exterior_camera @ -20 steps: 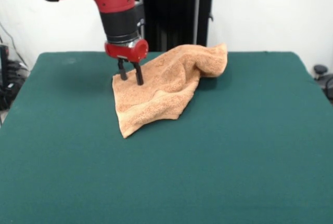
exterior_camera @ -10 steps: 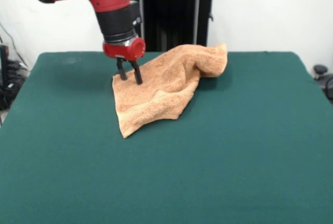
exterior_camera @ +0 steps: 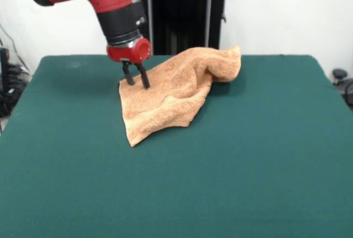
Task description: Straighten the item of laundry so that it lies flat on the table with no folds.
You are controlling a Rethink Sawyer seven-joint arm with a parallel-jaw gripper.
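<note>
So the towel (exterior_camera: pixel 174 91) is sitting crumpled on the table (exterior_camera: pixel 248 166), toward the far side and a bit left of center in the front view. One corner is pointing down toward the camera, and the far right end is bunching up into a rolled lump. The gripper (exterior_camera: pixel 137 82) is hanging right over the towel's left corner, fingers spread apart with a gap between them and nothing in them, tips right at the cloth edge.
</note>
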